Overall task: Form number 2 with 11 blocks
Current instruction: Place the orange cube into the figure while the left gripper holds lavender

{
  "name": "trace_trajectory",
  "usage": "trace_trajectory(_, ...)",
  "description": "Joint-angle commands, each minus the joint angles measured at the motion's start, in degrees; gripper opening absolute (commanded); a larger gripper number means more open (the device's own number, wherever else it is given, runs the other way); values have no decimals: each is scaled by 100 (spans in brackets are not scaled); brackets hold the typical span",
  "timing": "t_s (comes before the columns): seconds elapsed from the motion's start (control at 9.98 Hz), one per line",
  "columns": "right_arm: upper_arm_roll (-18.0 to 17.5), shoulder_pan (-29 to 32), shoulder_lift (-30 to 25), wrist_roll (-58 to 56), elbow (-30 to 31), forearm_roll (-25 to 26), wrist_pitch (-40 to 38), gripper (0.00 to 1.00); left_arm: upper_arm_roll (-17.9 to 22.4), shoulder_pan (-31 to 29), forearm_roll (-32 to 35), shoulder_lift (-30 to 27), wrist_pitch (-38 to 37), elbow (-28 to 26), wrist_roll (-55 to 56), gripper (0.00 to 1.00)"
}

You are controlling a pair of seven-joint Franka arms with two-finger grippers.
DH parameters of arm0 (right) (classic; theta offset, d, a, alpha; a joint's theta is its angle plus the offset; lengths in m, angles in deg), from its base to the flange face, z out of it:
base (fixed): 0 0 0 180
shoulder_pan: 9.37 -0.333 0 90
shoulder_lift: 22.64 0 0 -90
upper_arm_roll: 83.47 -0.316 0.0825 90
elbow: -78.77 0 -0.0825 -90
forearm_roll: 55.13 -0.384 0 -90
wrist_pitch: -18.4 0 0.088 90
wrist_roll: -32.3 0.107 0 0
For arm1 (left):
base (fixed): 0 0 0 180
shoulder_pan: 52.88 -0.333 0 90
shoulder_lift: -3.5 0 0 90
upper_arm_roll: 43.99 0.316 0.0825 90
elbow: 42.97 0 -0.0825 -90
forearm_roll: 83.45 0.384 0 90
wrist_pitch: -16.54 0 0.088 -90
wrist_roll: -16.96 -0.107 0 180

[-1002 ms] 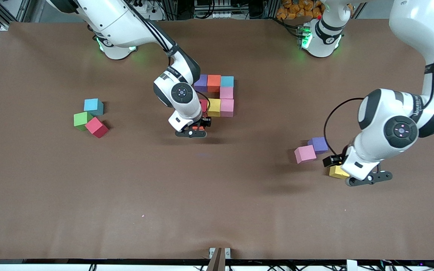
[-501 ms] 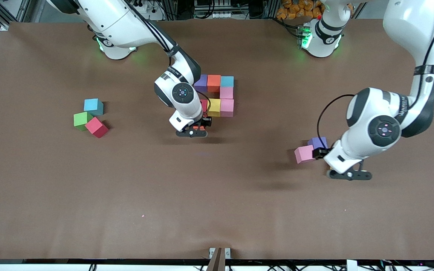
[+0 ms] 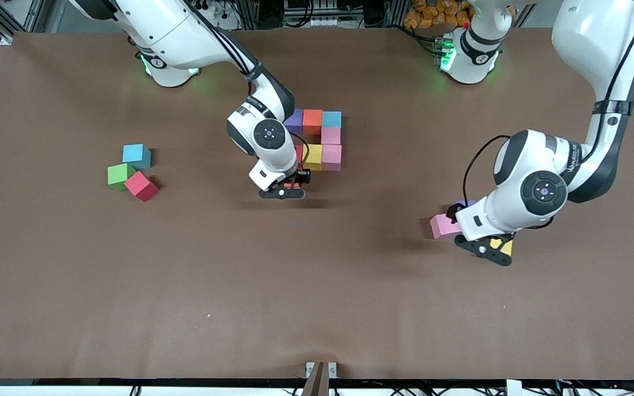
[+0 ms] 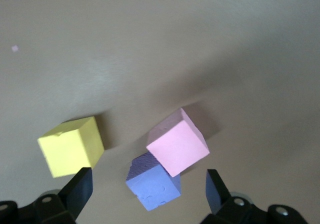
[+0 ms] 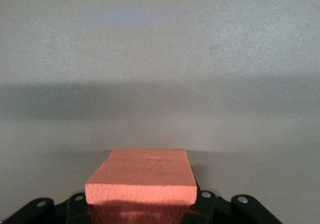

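Note:
Seven blocks stand together mid-table: purple (image 3: pixel 294 120), orange (image 3: pixel 312 121) and light blue (image 3: pixel 332 119) in a row, a pink (image 3: pixel 331 135) below them, then red (image 3: pixel 298 153), yellow (image 3: pixel 313 157) and pink (image 3: pixel 332 157). My right gripper (image 3: pixel 282 192) hangs over bare table beside the red one, shut on an orange block (image 5: pixel 142 176). My left gripper (image 4: pixel 147 189) is open over a purple block (image 4: pixel 154 181), which lies between its fingers. A pink block (image 4: pixel 177 142) leans against the purple one. A yellow block (image 4: pixel 71 146) sits just outside one finger (image 4: pixel 80 189).
Toward the right arm's end of the table lie a light blue cube (image 3: pixel 136 155), a green cube (image 3: pixel 120 176) and a red cube (image 3: pixel 141 186), close together. The brown table (image 3: pixel 317 286) stretches wide toward the front camera.
The left arm has swung toward the pink and purple blocks, so its open gripper now hangs over them instead of over the yellow block. The right gripper has barely moved.

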Motion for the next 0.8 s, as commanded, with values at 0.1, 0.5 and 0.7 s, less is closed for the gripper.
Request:
trace_trajectory(0.1, 33, -104, 85, 119, -66, 162, -65, 32, -20, 32, 102, 299, 76, -86, -1214, 100)
trace_trajectory(0.5, 25, -113, 94, 128, -57, 162, -65, 32, -11, 32, 242, 519, 207, -77, -3120, 100)
trace_trajectory(0.7, 33, -113, 111, 128, -48, 162, -48, 32, -11, -3, 252, 625, 357, -94, -3791, 100)
